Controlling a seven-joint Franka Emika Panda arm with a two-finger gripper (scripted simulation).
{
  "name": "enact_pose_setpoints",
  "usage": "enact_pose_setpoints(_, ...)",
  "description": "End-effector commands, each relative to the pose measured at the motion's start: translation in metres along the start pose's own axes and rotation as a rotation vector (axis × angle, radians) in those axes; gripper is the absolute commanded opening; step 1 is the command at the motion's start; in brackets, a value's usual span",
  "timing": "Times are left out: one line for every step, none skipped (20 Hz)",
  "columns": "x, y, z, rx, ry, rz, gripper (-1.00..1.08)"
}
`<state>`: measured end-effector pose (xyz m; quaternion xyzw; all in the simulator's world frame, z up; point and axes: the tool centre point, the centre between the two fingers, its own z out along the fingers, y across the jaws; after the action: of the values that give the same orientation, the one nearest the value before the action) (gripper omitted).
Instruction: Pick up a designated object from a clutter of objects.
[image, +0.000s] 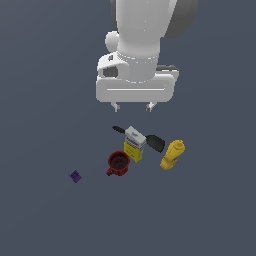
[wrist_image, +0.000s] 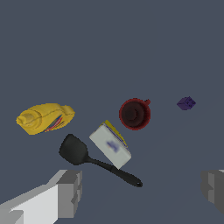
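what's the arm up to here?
The gripper hangs open and empty above a small clutter: a red mug, a yellow-and-white carton, a black spatula and a mustard bottle. The tiny purple block it is meant to pick up sits apart, past the mug on the exterior view's left. Nothing is grasped yet.

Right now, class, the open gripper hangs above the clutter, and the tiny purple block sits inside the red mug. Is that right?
Not quite. The tiny purple block lies on the floor by itself, apart from the red mug, on the exterior view's left; both views show the gap. The rest stands: the gripper is open and hangs above the clutter.
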<state>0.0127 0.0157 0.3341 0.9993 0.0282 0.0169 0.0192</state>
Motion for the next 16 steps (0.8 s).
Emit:
enact_pose_setpoints(0.000,0.000,0.000,0.000,0.000,0.000,1.00)
enact_pose_setpoints(0.000,0.000,0.000,0.000,0.000,0.001,1.00)
enact_pose_setpoints(0.000,0.001,0.000,0.001,0.000,0.002,1.00)
enact_pose_setpoints(0.001,0.003,0.000,0.002,0.000,0.005,1.00)
enact_pose_setpoints(0.002,0.005,0.001,0.004,0.000,0.009,1.00)
enact_pose_setpoints(0.002,0.007,0.001,0.006,-0.001,0.014,1.00)
enact_pose_setpoints(0.003,0.010,0.001,0.008,-0.001,0.019,1.00)
enact_pose_setpoints(0.004,0.013,0.002,0.010,-0.001,0.024,1.00)
enact_pose_setpoints(0.005,0.015,0.002,0.011,-0.001,0.027,1.00)
enact_pose_setpoints(0.005,0.016,0.002,0.013,-0.001,0.029,1.00)
enact_pose_setpoints(0.005,0.017,0.001,0.013,-0.001,0.029,1.00)
enact_pose_setpoints(0.005,0.018,0.001,0.013,-0.001,0.029,1.00)
enact_pose_setpoints(0.005,0.017,0.001,0.013,-0.001,0.028,1.00)
enact_pose_setpoints(0.005,0.017,0.001,0.013,-0.001,0.028,1.00)
enact_pose_setpoints(0.005,0.017,0.002,0.013,-0.001,0.030,1.00)
enact_pose_setpoints(0.006,0.018,0.003,0.014,-0.001,0.033,1.00)
